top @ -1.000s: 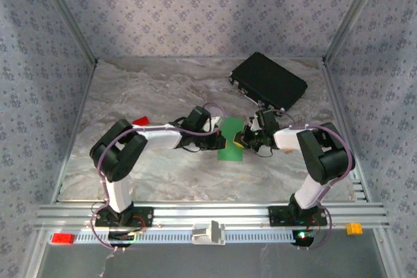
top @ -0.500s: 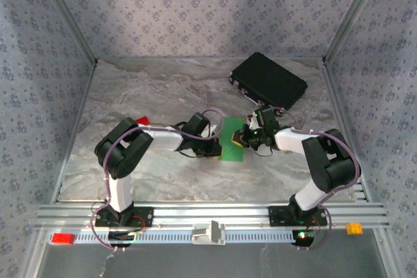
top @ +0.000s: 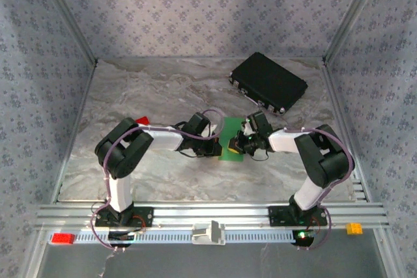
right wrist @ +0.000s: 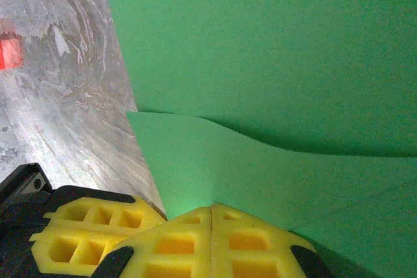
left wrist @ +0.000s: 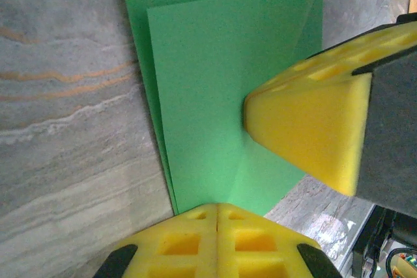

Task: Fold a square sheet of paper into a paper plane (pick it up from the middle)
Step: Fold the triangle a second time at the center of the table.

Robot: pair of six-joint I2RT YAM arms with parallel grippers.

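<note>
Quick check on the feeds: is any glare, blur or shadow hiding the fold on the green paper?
Top external view: even light, no glare, but the green paper is small in frame. Left wrist view: the paper is sharp, its fold edges are clear, and a thin shadow runs along its left edge. Right wrist view: there is a dark shadow under the lifted flap, and the red block at the left edge looks soft.

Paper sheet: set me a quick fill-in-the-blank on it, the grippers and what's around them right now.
The square sheet of paper is coloured ___.
The left gripper and the right gripper both have their jaws ___.
The black case sits in the far ___ corner of the table.
The small block is coloured ___.
Missing words: green, shut, right, red.
</note>
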